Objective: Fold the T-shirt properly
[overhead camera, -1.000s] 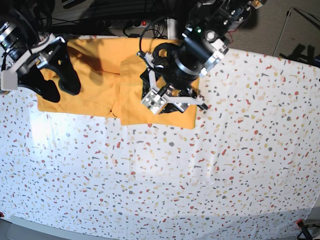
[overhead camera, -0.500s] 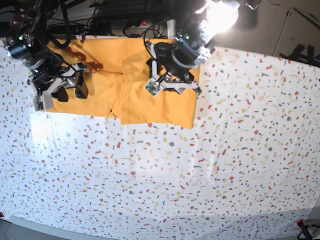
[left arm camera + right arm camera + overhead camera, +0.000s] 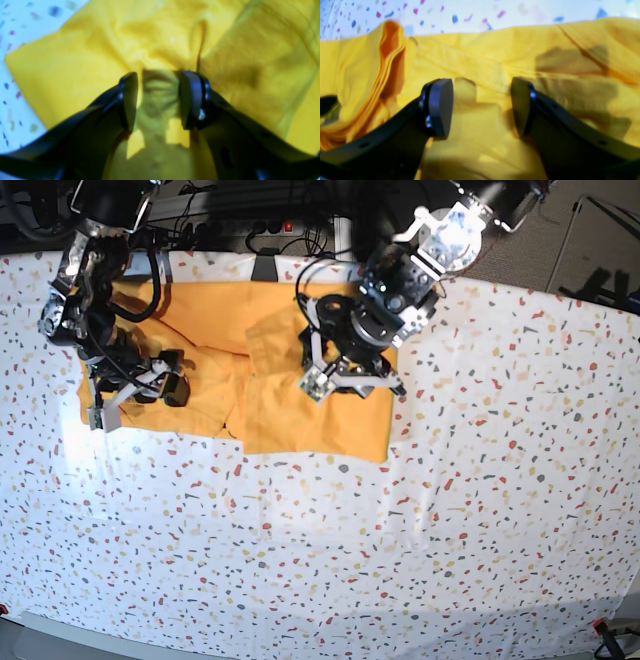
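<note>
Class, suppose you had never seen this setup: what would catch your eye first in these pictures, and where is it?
First, the mustard-yellow T-shirt, lying rumpled and partly folded at the far edge of the white speckled tablecloth. Next, the two black arms reaching down onto it: the left tool open over bunched fabric near the shirt's middle, and the right tool open over the cloth at the shirt's other end.

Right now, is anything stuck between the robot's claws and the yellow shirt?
No. Both the left gripper and the right gripper are open directly over the T-shirt, with only bare yellow cloth showing between their fingers.
</note>
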